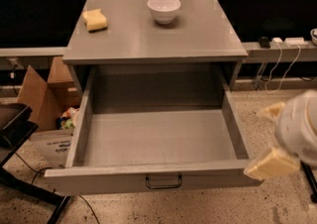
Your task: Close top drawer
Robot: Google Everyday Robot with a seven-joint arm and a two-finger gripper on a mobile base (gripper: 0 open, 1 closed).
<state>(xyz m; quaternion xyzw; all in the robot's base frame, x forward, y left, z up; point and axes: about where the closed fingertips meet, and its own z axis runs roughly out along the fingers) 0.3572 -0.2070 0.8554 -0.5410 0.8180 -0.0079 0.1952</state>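
Observation:
The top drawer (158,139) is a wide, deep grey metal drawer. It is pulled far out of the grey cabinet (153,39) and is empty inside. Its front panel (99,181) faces me at the bottom of the camera view, with a small dark handle (163,182) at its middle. My gripper (271,138) is at the right, just outside the drawer's front right corner. One cream finger (270,164) sits next to the corner of the front panel, and the other (272,111) is higher up beside the right wall. The fingers are spread apart and hold nothing.
A white bowl (164,9) and a yellow sponge (94,20) sit on the cabinet top. An open cardboard box (47,99) and a black frame (15,129) stand on the floor at the left. Cables (277,64) hang at the right behind the arm.

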